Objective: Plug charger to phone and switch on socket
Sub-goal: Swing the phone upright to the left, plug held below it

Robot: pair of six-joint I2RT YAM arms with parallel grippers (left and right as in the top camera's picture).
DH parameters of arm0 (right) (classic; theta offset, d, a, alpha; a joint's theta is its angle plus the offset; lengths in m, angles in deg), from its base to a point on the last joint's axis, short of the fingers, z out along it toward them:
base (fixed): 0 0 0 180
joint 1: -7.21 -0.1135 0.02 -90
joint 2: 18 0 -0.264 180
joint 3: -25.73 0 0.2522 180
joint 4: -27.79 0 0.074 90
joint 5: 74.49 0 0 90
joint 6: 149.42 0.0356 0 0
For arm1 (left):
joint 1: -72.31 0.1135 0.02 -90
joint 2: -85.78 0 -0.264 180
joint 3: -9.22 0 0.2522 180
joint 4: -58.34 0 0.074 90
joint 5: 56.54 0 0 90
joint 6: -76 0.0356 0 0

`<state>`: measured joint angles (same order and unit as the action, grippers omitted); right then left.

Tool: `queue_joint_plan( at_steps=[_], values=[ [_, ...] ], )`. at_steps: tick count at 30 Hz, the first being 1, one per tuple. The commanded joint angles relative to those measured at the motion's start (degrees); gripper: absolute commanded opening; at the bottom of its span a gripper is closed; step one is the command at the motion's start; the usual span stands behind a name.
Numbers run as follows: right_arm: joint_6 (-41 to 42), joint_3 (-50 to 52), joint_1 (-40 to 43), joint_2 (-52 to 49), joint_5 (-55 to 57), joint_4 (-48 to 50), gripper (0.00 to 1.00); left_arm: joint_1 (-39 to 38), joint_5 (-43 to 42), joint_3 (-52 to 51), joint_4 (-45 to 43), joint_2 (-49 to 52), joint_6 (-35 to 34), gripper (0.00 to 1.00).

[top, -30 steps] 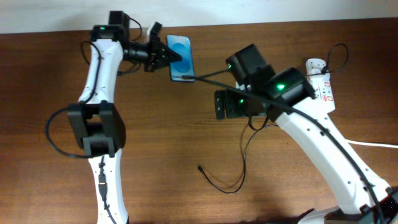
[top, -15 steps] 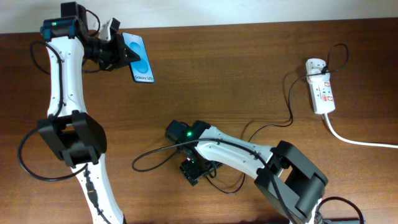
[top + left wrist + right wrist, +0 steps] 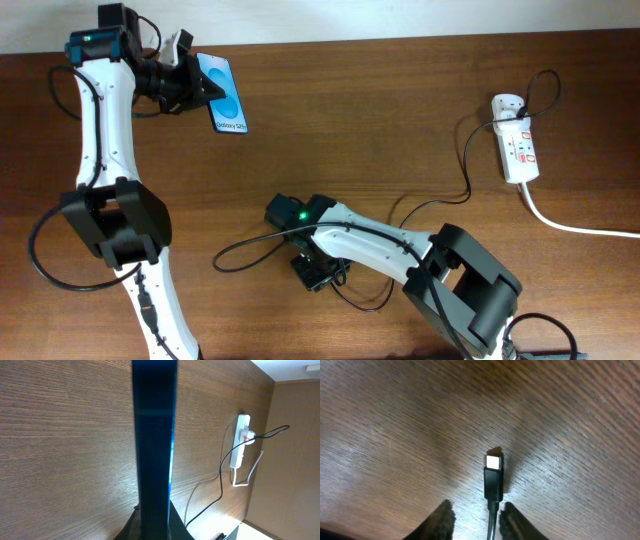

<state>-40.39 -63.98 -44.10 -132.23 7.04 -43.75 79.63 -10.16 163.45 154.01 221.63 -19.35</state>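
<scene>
Little has moved in the last half second: your right hand (image 3: 318, 270) has only nudged slightly over the charger (image 3: 494, 477) tip lying on the wood-grain tabletop (image 3: 400, 120). Its fingers (image 3: 444, 519) sit narrowly apart either side of the cable, not yet pinching, while your left hand (image 3: 203, 88) clamps the phone (image 3: 228, 95) raised at the far left. Judge the cable light and floppy, so take hold on the stiff, smooth black plug body just behind the metal tip; the phone is rigid, glassy and probably slippery.
</scene>
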Motion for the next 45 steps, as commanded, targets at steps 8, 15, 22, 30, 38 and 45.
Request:
queue_joint_plan(
  at_steps=[8, 15, 22, 30, 38, 45],
  values=[
    [-0.1, 0.5, 1.5, -0.7, -0.2, 0.2, 0.27, 0.1, -1.1, 1.0, 0.2, -1.6, 1.2, 0.00],
    [-0.1, 0.5, 1.5, -1.4, -1.0, 0.2, 0.27, 0.1, -1.1, 1.0, 0.3, -1.6, 1.1, 0.00],
    [-0.1, 0.5, 1.5, -2.2, -1.2, 0.3, 0.22, 0.1, -1.1, 1.0, 0.2, -1.6, 1.2, 0.00],
    [-0.1, 0.5, 1.6, -2.2, -1.2, 0.6, 0.23, 0.1, -1.1, 1.0, 0.2, -1.6, 1.1, 0.00],
    [-0.1, 0.5, 1.6, -2.2, -1.2, 0.2, 0.24, 0.0, -1.1, 1.0, 0.3, -1.6, 1.1, 0.00],
    [-0.1, 0.4, 1.6, -2.2, -1.2, 0.2, 0.17, 0.0, -1.1, 1.0, 0.3, -1.6, 1.1, 0.00]
  ],
)
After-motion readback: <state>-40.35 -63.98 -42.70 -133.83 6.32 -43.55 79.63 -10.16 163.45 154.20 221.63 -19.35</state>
